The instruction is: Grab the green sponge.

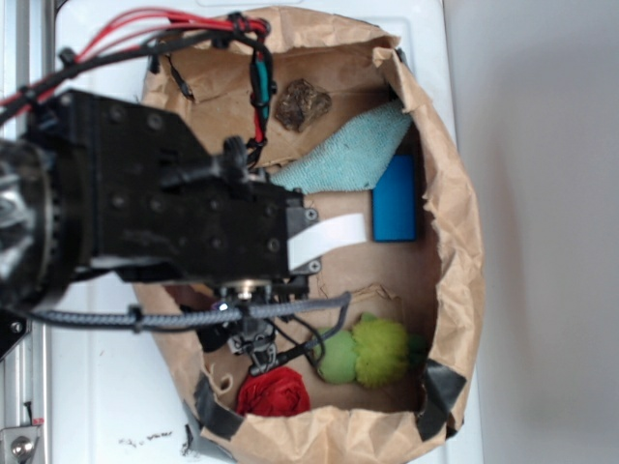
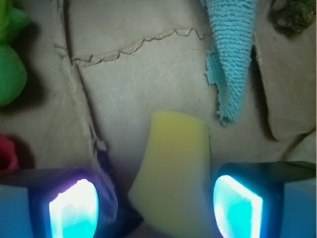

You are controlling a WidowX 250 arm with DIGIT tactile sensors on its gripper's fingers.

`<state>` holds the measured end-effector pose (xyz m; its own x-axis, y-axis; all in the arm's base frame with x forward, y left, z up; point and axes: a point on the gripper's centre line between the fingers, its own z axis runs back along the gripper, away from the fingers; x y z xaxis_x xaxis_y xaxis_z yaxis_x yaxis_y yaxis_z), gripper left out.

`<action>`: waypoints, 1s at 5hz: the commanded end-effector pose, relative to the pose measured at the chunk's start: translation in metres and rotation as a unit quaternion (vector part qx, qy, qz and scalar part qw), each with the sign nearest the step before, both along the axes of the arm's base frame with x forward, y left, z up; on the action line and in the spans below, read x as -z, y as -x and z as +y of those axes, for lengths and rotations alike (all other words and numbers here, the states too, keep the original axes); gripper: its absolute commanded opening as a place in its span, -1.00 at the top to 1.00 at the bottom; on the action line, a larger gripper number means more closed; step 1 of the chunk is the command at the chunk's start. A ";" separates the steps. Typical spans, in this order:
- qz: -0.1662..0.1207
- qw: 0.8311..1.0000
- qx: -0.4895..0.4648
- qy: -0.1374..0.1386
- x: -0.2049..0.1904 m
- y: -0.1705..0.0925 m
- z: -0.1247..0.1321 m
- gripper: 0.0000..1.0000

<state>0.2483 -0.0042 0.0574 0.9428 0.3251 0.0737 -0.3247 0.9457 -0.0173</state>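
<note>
The green sponge (image 1: 368, 353) is a pale yellow block with a green edge, lying under the gripper in the paper-lined bin (image 1: 455, 242). In the wrist view the green sponge (image 2: 10, 64) shows at the lower middle, between the fingers. My gripper (image 2: 156, 208) is open, its two glowing pads (image 2: 74, 210) set wide apart on either side of the sponge. The sponge runs up between them without being pinched. The black arm body (image 1: 164, 213) hides the fingers in the exterior view.
A pale teal terry cloth (image 1: 343, 155) and a blue block (image 1: 395, 198) lie at the bin's upper right. A brown lump (image 1: 302, 103) sits beyond the cloth. A red soft thing (image 1: 274, 393) lies left of a lime-green soft toy. Crumpled paper walls ring the bin.
</note>
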 end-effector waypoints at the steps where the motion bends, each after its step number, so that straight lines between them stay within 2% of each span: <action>1: -0.018 1.000 0.017 -0.008 0.001 -0.014 -0.007 -1.00; 2: -0.018 1.000 0.008 -0.004 0.002 -0.015 -0.005 1.00; 5: -0.029 1.000 0.007 -0.009 0.003 -0.020 0.000 1.00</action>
<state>0.2595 -0.0042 0.0446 0.9415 0.3227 0.0970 -0.3234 0.9462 -0.0087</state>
